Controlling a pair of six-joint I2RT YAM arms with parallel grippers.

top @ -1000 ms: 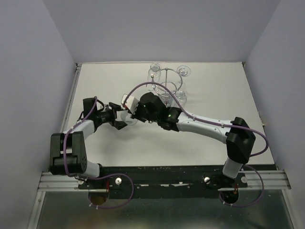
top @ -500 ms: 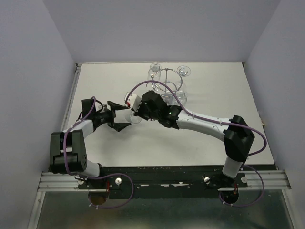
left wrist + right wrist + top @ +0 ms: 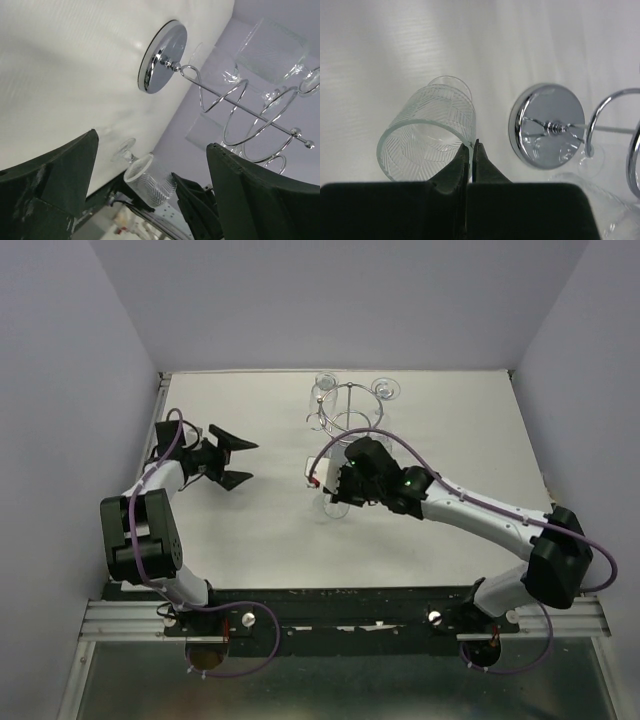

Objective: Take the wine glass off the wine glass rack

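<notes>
The wine glass point(image 3: 427, 130), clear with a cut pattern, is off the rack and held by its rim. My right gripper point(image 3: 471, 145) is shut on that rim, one finger inside and one outside. In the top view the glass point(image 3: 335, 502) hangs under the right gripper point(image 3: 335, 485), in front of the chrome wine glass rack point(image 3: 345, 405). The glass's foot is at or just above the table; I cannot tell which. My left gripper point(image 3: 238, 460) is open and empty, well to the left. Its wrist view shows the glass point(image 3: 150, 182) and the rack's mirrored base point(image 3: 162, 55).
Other glasses point(image 3: 386, 390) still hang on the rack's hooks, and they also show in the left wrist view point(image 3: 272, 52). The rack's round base point(image 3: 547, 125) stands just behind the held glass. The white table point(image 3: 250, 540) is walled on the left, the right and the back.
My left gripper let go of the glass, opened wide and drew back to the left. My right arm carried the glass to the right and a little nearer.
</notes>
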